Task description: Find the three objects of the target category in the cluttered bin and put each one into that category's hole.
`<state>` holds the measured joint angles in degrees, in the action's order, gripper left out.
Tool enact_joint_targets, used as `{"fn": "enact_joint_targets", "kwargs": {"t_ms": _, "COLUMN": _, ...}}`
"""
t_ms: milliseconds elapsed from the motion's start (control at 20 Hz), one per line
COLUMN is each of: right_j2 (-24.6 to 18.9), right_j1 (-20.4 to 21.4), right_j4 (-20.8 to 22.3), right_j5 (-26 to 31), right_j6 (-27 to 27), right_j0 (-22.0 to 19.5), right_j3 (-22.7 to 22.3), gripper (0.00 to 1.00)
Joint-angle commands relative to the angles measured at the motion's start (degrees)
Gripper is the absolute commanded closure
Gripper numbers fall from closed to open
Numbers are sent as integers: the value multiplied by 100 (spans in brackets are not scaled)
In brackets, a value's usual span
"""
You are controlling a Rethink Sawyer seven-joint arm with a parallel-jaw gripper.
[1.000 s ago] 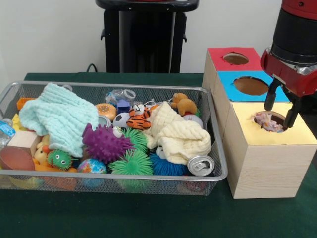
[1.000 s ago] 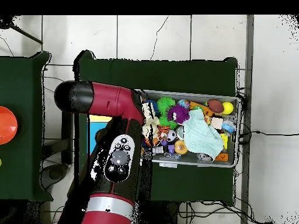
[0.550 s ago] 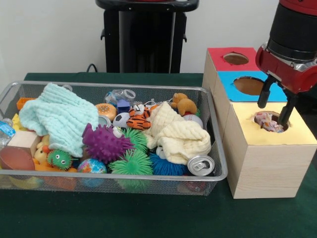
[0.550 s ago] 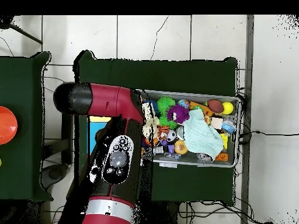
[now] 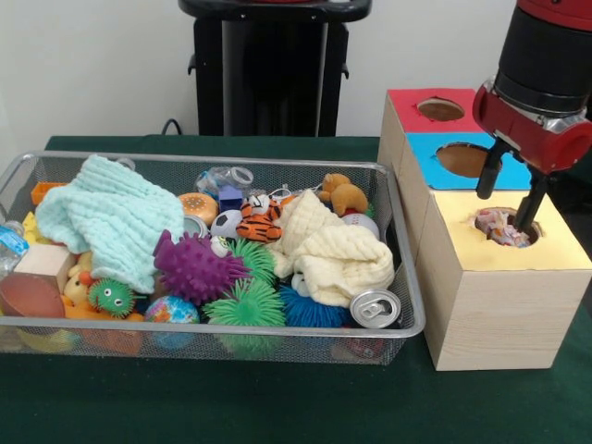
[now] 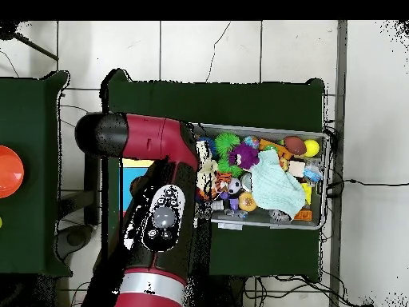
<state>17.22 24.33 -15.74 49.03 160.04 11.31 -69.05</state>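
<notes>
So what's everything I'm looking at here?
Bin: 1, wire mesh, on the green table.
Mint cloth: 1, bin's left.
Cream cloth: 1, bin's right.
Spiky balls: purple, two green, blue, bin's front.
Tiger toy: 1, orange, bin's middle.
Bear: 1, brown, bin's back.
Can: 1, silver, front right corner.
Wood block: 1, left edge.
Boxes: 3, wooden, right of bin; red, blue and yellow tops, each with a hole.
Item in the yellow hole: 1, pinkish.
Pincer: 1, black, open, above the yellow hole.
Arm: 1, red and black.
</notes>
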Motion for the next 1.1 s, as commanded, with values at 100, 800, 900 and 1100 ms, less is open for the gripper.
{"fn": "enact_joint_targets", "kwargs": {"t_ms": 100, "right_j2": -333, "right_j1": 91, "right_j4": 239, "right_j5": 1292, "right_j6": 97, "right_j0": -26, "right_j3": 190, "gripper": 0}}
{"fn": "enact_joint_targets", "kwargs": {"t_ms": 800, "right_j2": -316, "right_j1": 87, "right_j4": 268, "right_j5": 1384, "right_j6": 189, "right_j0": 56, "right_j3": 285, "gripper": 100}}
{"fn": "enact_joint_targets", "kwargs": {"t_ms": 900, "right_j2": -323, "right_j1": 93, "right_j4": 265, "right_j5": 1395, "right_j6": 169, "right_j0": 56, "right_j3": 287, "gripper": 100}}
{"fn": "enact_joint_targets", "kwargs": {"t_ms": 1100, "right_j2": -406, "right_j1": 98, "right_j4": 193, "right_j5": 1331, "right_j6": 106, "right_j0": -30, "right_j3": 253, "gripper": 100}}
